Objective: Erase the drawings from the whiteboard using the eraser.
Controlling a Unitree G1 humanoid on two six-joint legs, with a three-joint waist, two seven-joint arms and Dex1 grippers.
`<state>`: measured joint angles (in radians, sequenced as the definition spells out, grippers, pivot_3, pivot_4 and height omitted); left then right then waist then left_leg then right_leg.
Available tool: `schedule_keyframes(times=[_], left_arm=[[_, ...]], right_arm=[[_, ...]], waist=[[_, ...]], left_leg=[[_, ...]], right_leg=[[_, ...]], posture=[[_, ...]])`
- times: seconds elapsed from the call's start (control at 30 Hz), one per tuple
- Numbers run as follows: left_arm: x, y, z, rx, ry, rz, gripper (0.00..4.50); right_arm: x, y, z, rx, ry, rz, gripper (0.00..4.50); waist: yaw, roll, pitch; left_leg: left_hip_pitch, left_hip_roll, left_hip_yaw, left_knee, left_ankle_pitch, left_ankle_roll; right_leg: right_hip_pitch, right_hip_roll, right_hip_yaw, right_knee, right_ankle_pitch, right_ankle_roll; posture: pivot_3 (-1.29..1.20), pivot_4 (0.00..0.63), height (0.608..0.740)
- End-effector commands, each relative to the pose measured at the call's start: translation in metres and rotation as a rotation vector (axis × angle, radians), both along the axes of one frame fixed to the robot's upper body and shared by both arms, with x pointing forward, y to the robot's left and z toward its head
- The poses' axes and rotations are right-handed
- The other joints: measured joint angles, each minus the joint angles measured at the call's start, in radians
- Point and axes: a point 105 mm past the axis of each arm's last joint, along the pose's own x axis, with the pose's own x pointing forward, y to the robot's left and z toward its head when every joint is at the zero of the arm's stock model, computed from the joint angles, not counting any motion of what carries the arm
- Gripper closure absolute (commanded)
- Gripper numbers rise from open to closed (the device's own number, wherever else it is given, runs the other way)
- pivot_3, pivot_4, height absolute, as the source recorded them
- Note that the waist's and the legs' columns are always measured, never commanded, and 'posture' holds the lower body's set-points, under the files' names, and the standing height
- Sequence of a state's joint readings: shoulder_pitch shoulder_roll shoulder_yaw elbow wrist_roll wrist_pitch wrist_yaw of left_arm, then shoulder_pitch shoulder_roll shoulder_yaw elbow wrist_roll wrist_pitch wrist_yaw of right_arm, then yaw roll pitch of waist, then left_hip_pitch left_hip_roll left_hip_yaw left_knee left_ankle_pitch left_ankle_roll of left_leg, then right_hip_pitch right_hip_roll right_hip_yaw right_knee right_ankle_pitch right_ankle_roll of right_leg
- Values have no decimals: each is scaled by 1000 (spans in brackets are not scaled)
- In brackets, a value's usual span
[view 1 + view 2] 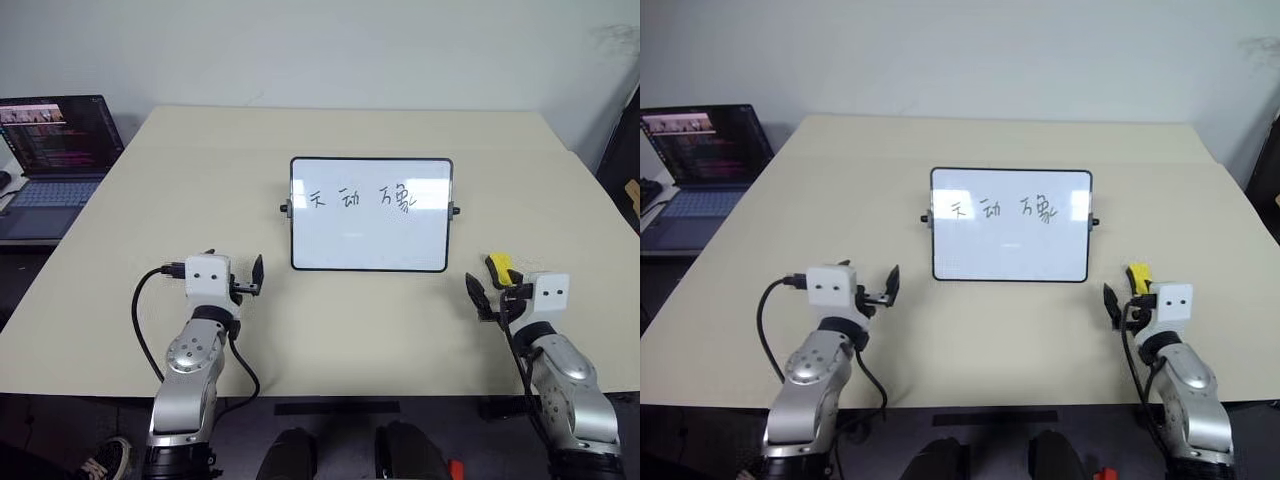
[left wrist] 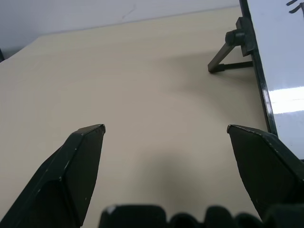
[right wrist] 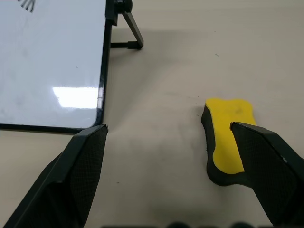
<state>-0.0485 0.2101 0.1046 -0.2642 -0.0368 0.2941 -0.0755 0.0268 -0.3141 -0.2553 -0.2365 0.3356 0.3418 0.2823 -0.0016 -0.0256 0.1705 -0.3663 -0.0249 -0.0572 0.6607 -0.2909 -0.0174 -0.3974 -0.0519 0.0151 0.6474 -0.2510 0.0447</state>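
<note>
Both grippers' jaws are spread and empty; the right gripper (image 3: 168, 128) sits off-centre from the eraser (image 3: 228, 142), so closing may knock it aside.

Whiteboard (image 1: 370, 240) glossy, glare-streaked; table (image 1: 200, 200) matt beige; eraser (image 3: 228, 137) matt yellow on a black base.

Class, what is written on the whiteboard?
A row of black drawings runs along the upper part of the whiteboard; the rest is bare white. Its back cannot be seen.
</note>
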Motion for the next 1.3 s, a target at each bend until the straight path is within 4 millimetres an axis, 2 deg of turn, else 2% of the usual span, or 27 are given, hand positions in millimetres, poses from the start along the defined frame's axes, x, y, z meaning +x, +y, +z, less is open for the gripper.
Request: schedule_keyframes(times=[0.03, 0.13, 0.2, 0.3, 0.47, 0.57, 0.73, 0.87, 1.03, 1.1, 1.3], left_arm=[[6, -12, 10, -21, -57, -23, 0], [4, -17, 5, -76, -48, -29, 0], [1, -19, 4, -97, -43, -32, 0], [-6, -29, 11, -80, -68, -149, 0], [-5, -44, 48, -63, -149, -388, 0], [-8, -61, 54, 8, -112, -604, 0], [-12, -92, 57, 115, 13, -988, 0], [-13, -108, 59, 193, 76, -1183, 0], [-17, -115, 66, 219, 113, -1312, 0], [-13, -117, 66, 247, 106, -1324, 0], [-4, -121, 68, 282, 90, -1352, 0]], right_arm=[[-8, -10, 14, -34, -14, -9, 22], [-12, -18, 14, -64, 13, -35, 22], [-14, -13, 19, -75, 14, -11, 22], [-15, 0, 30, -72, -6, 60, 22], [-6, 14, 37, -30, -28, 119, 22], [0, 18, 34, -16, -15, 119, 22], [1, 5, 38, -79, 17, 49, 22], [-3, -2, 42, -38, 38, -8, 22], [8, -14, 45, -31, 61, -93, 22], [13, -22, 40, -43, 110, -139, 22], [29, -25, 39, -44, 140, -133, 22]], waist=[[0, 0, 0], [2, 0, 0], [0, 0, 0], [-5, 1, 0], [-2, 1, 0], [-2, 1, 0], [2, 2, 1], [-1, 2, 1], [-17, 3, 2], [-22, 3, 2], [-25, 3, 2]], left_leg=[[0, 0, 0, 0, 0, 0], [1, -1, -1, 0, 0, 0], [1, -1, -1, 0, 0, 1], [1, 0, 1, 0, -1, 1], [1, 0, 0, 1, -1, 1], [1, 0, 0, 1, -1, 1], [1, -1, 0, 1, -1, 1], [1, -1, 0, 0, -1, 2], [1, 0, 1, 0, -1, 2], [1, 0, 1, 0, -1, 2], [0, -1, 1, 0, -2, 2]], right_leg=[[0, 0, 0, 0, 0, 0], [2, 0, -1, -1, 0, 0], [2, 0, 0, -1, 0, 0], [1, 0, 0, -1, 0, 0], [2, 1, -1, -1, 0, 0], [2, 3, -1, -1, 0, 0], [2, 4, -2, -1, 0, 1], [2, 4, -1, -1, -1, 1], [1, 4, 0, -1, -1, 1], [1, 4, 0, -1, -1, 1], [0, 4, 0, -1, -1, 1]], posture=[[0, 150, 740], [0, 150, 740], [0, 150, 740], [0, 150, 740], [0, 150, 740], [0, 150, 740], [0, 150, 740], [0, 150, 740], [0, 150, 740], [0, 150, 740], [0, 150, 740]])
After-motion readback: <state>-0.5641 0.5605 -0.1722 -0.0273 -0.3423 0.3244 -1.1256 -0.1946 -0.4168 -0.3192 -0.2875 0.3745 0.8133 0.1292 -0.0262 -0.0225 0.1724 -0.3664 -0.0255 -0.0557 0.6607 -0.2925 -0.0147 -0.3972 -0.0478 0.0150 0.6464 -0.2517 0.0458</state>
